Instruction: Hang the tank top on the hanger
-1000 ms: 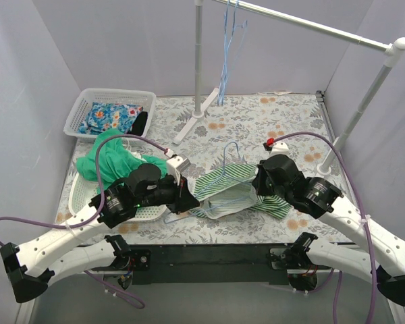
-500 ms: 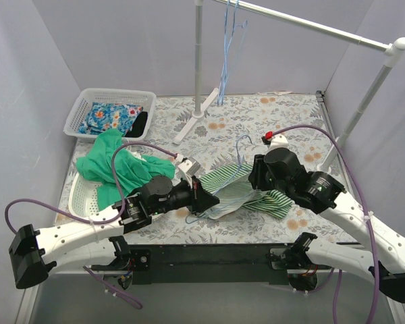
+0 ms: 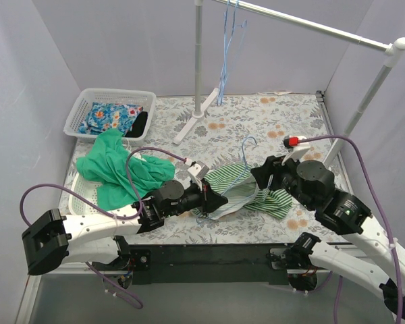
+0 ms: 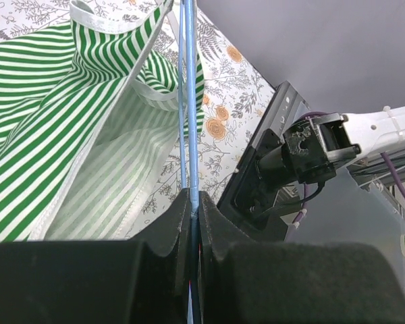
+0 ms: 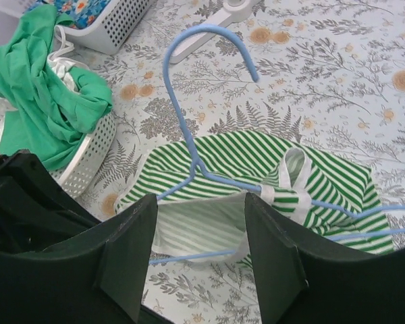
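My left fingers [image 4: 165,226] are clenched on the thin light-blue wire hanger [image 4: 190,101]. It lies partly threaded into the green-and-white striped tank top [image 3: 231,177] at mid-table [image 3: 256,115]. My right fingers [image 5: 131,256] hover just above, released and empty. One white-edged strap looks seated; I judge the other shoulder still needs dressing.
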Action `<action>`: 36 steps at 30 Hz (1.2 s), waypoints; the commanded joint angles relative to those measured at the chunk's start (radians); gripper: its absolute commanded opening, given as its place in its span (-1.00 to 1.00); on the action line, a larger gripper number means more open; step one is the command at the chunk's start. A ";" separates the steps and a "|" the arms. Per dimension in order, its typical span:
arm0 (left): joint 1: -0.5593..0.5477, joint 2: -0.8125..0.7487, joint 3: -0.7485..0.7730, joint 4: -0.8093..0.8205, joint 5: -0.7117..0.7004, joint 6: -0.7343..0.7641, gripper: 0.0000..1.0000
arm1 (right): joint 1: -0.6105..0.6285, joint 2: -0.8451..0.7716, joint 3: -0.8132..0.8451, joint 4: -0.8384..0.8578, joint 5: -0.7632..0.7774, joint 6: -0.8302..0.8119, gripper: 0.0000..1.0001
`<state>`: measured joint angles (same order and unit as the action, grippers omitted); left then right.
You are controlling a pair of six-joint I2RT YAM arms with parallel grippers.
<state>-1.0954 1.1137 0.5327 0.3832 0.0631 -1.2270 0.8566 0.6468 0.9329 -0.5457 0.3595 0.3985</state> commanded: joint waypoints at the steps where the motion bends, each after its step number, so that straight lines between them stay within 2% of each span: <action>1: -0.006 0.020 0.018 0.062 0.006 0.026 -1.00 | -0.001 0.082 -0.023 0.185 -0.039 -0.107 0.27; 4: -0.006 0.031 0.019 0.065 0.024 0.027 -1.00 | -0.002 0.138 -0.026 0.219 -0.004 -0.133 0.28; 7: -0.008 0.035 0.026 0.059 0.026 0.032 -1.00 | -0.002 0.180 -0.046 0.280 -0.031 -0.139 0.28; 11: -0.009 0.023 0.026 0.052 0.023 0.040 -1.00 | -0.002 0.234 -0.052 0.286 -0.024 -0.132 0.24; 13: -0.009 0.017 0.024 0.048 0.023 0.041 -1.00 | -0.002 0.238 -0.066 0.293 -0.002 -0.124 0.08; 14: -0.011 0.017 0.024 0.045 0.024 0.043 -1.00 | -0.002 0.240 -0.069 0.299 -0.001 -0.119 -0.06; 15: -0.009 0.018 0.026 0.042 0.024 0.043 -1.00 | -0.002 0.240 -0.074 0.312 -0.001 -0.118 -0.33; 17: -0.009 0.020 0.029 0.036 0.026 0.041 -1.00 | -0.002 0.244 -0.091 0.326 -0.005 -0.116 -0.56; 18: -0.009 0.020 0.030 0.036 0.029 0.040 -1.00 | -0.002 0.249 -0.092 0.326 -0.007 -0.118 -0.76; 19: -0.009 0.018 0.030 0.033 0.029 0.040 -1.00 | -0.002 0.260 -0.094 0.326 -0.008 -0.119 -0.88; 20: -0.009 0.017 0.038 0.026 0.024 0.034 -1.00 | -0.002 0.263 -0.100 0.326 -0.005 -0.121 -0.97; 23: -0.009 0.006 0.056 -0.019 -0.022 0.017 -0.98 | -0.002 0.261 -0.111 0.326 0.015 -0.122 -0.97; 24: -0.009 0.002 0.062 -0.035 -0.037 0.012 -0.50 | -0.002 0.258 -0.117 0.326 0.021 -0.121 -0.97; 25: -0.009 -0.003 0.070 -0.074 -0.083 0.005 -0.35 | -0.002 0.252 -0.118 0.326 0.030 -0.121 -0.97; 26: -0.009 -0.008 0.078 -0.098 -0.101 -0.008 -0.28 | -0.002 0.249 -0.120 0.325 0.036 -0.119 -0.97; 28: -0.009 -0.021 0.099 -0.171 -0.156 -0.019 0.09 | -0.002 0.246 -0.121 0.326 0.045 -0.124 -0.97; 31: -0.009 -0.048 0.128 -0.297 -0.230 -0.060 0.19 | -0.001 0.240 -0.124 0.325 0.073 -0.130 -0.97; 36: -0.009 -0.095 0.168 -0.559 -0.425 -0.217 0.16 | -0.002 0.240 -0.132 0.326 0.111 -0.133 -0.97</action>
<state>-1.1019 1.0718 0.6533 0.0792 -0.1661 -1.3128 0.8520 0.9058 0.8032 -0.2802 0.4141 0.2634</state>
